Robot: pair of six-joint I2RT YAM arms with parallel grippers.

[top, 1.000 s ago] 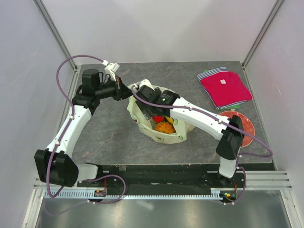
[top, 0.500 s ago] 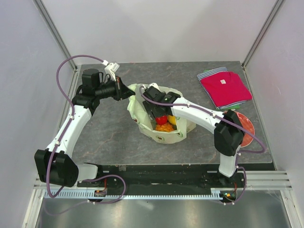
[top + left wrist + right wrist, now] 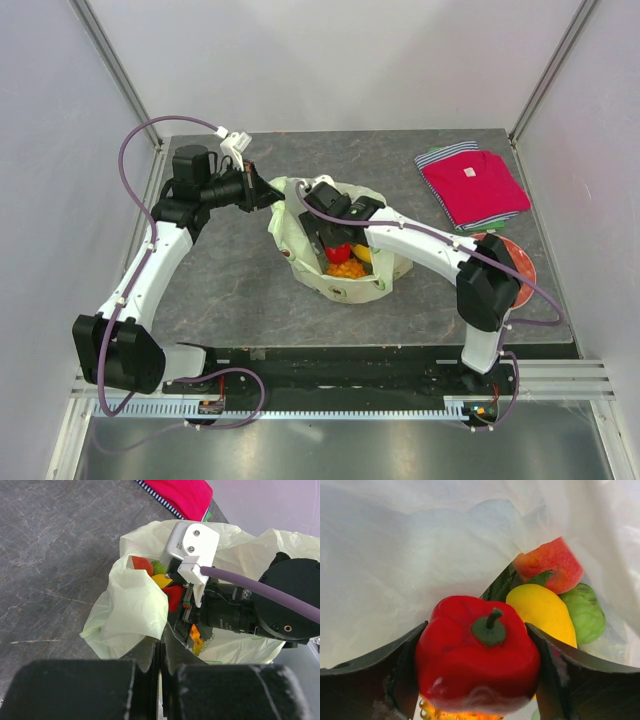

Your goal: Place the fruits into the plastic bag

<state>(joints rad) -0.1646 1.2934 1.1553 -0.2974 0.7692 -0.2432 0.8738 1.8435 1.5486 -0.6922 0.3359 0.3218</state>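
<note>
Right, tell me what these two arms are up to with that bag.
The left hand is shut on the rim of the pale-green plastic bag, holding its mouth up and open. The right hand is down inside the bag with a red bell pepper between its open fingers. A yellow fruit, a green fruit and an orange-red peach already lie in the bag beside it.
</note>
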